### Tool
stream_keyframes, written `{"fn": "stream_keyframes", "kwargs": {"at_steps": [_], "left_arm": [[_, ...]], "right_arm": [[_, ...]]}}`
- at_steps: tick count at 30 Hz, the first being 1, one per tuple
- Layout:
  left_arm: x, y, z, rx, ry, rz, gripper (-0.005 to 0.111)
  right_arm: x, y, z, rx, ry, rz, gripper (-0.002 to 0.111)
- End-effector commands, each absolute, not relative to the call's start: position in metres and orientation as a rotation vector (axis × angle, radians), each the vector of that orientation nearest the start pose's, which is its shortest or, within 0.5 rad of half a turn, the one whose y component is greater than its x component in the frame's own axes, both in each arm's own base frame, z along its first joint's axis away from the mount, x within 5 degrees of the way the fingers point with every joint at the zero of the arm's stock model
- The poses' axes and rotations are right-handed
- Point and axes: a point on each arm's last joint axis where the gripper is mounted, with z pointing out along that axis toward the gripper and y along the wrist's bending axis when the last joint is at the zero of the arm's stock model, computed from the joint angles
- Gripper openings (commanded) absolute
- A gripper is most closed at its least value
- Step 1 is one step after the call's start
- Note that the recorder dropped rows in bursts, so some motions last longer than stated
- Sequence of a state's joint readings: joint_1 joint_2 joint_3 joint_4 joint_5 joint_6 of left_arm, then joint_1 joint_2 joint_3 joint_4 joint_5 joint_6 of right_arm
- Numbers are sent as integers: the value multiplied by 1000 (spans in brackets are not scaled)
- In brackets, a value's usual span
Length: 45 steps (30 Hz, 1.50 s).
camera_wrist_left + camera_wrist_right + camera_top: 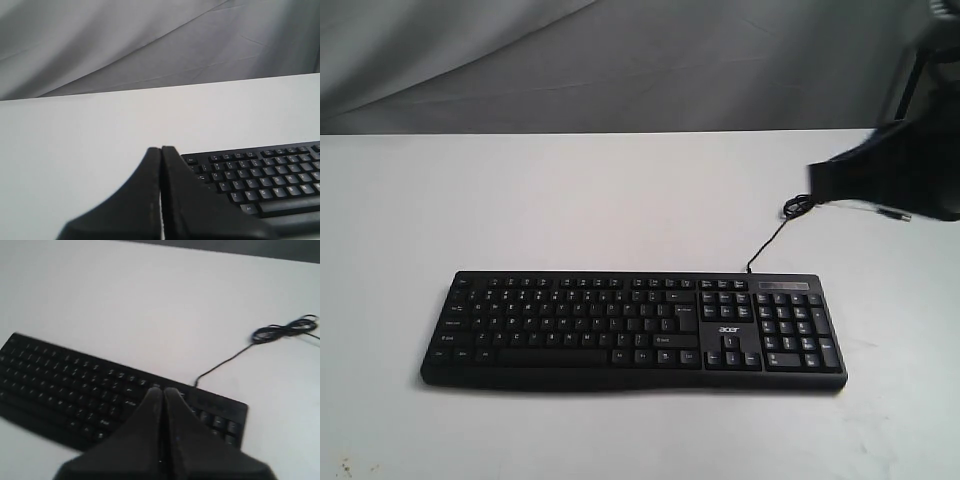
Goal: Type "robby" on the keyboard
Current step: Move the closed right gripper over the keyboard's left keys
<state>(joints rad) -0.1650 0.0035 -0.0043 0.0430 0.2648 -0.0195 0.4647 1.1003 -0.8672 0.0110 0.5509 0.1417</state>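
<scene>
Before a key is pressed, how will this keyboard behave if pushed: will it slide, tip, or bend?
It will probably not tip: the keyboard is wide, low and lies flat on the table. Pushed sideways it may slide, since the white table looks smooth. Its thin cable lies slack and looped, so it likely gives little resistance.

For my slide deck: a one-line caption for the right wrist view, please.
Shut right gripper points toward the black keyboard, its cable trailing across the white table.

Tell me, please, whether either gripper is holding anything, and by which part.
Nothing is held: the left gripper and the right gripper are both shut and empty.
</scene>
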Motion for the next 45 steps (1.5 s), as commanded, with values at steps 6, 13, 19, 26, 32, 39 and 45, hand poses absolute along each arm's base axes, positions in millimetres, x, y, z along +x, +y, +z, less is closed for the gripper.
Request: {"fn": "stream_keyframes", "kwargs": {"at_steps": [6, 13, 19, 26, 32, 39, 45], "left_arm": [[55, -8, 190, 161, 1734, -98, 0], [55, -8, 190, 161, 1734, -98, 0], [55, -8, 190, 161, 1734, -98, 0], [55, -8, 190, 161, 1734, -98, 0], [55, -8, 190, 161, 1734, -98, 0], [55, -8, 190, 161, 1734, -98, 0], [55, -8, 190, 161, 1734, -98, 0]], "right_arm": [[240, 196, 295, -687, 2281, 405, 0], [259, 250, 279, -859, 2324, 544, 0], [271, 285, 260, -941, 2326, 591, 0], [285, 300, 229, -967, 2376, 570, 0], [291, 306, 206, -981, 2391, 568, 0], [285, 326, 184, -1014, 2366, 557, 0], [290, 328, 168, -992, 2369, 541, 0]]}}
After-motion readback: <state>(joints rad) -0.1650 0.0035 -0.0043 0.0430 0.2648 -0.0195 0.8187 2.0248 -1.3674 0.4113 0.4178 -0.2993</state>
